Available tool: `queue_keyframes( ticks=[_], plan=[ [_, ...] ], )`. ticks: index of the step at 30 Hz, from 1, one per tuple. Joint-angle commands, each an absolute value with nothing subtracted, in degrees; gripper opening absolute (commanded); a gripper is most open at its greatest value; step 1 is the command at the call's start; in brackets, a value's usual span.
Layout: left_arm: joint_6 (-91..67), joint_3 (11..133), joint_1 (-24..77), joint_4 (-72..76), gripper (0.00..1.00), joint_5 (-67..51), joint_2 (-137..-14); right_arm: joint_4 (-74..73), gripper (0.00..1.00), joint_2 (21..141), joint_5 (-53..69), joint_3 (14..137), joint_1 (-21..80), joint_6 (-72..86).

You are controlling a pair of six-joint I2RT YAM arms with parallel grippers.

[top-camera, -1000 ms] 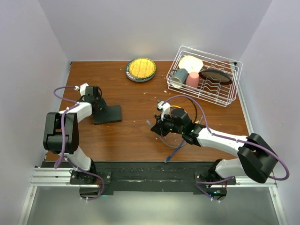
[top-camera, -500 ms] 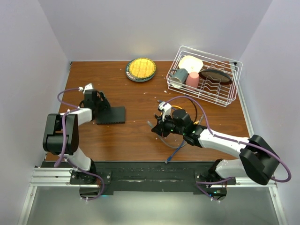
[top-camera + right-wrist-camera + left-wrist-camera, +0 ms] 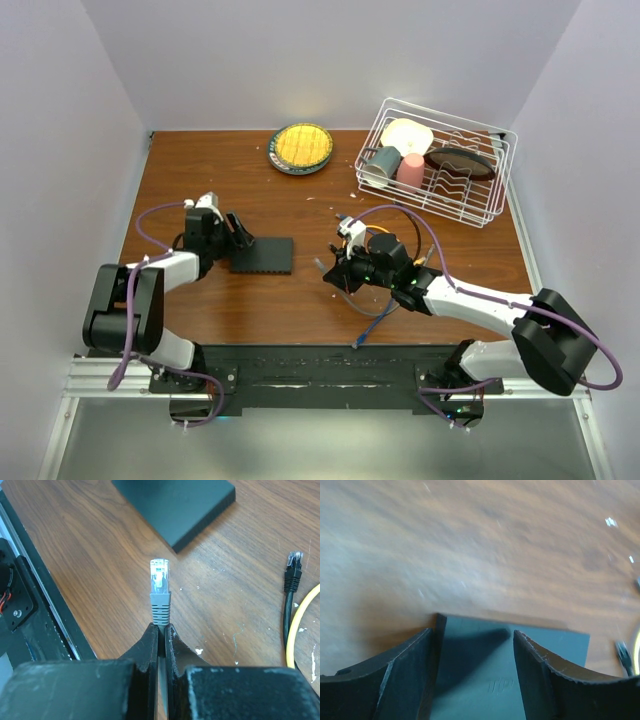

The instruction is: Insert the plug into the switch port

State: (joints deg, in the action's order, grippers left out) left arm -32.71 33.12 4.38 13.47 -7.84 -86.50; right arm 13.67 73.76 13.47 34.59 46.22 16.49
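Right gripper [image 3: 161,627] pinching grey plug [image 3: 160,587], left gripper [image 3: 472,635] agape over black box [image 3: 565,650]

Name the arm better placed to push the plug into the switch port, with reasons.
Right. The right gripper is shut on the grey plug, whose tip points toward the black switch. The left gripper sits open at the switch's opposite end, better suited to steadying it.

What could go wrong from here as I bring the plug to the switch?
1. The left pincer stands open over the end of the switch box, so a push from the grey plug may slide the box.
2. The right pincer pinches the grey plug only behind its boot; it could tilt on contact.
3. No port shows in either wrist view, so alignment is a guess.
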Motion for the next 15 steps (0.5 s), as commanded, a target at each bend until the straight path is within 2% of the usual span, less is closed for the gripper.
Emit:
queue_keyframes(
  ticks=[1,8,12,15],
  plan=[
    [-34.98,29.62,5.19,8.26,0.7,-11.6,-82.63,14.24,0.0,73.65,14.24,35.59,46.67,16.96],
    [-33.49,29.7,5.19,5.72,0.71,-6.96,-73.05,13.97,0.0,75.23,14.15,37.35,46.85,16.61],
    [-32.26,32.86,5.19,4.57,0.75,-2.2,-68.21,14.41,0.0,76.37,14.41,38.14,47.02,16.44],
    [-30.42,37.15,5.19,4.39,0.8,-0.62,-69.51,14.41,0.0,77.43,14.85,39.2,47.2,16.44]
  ],
)
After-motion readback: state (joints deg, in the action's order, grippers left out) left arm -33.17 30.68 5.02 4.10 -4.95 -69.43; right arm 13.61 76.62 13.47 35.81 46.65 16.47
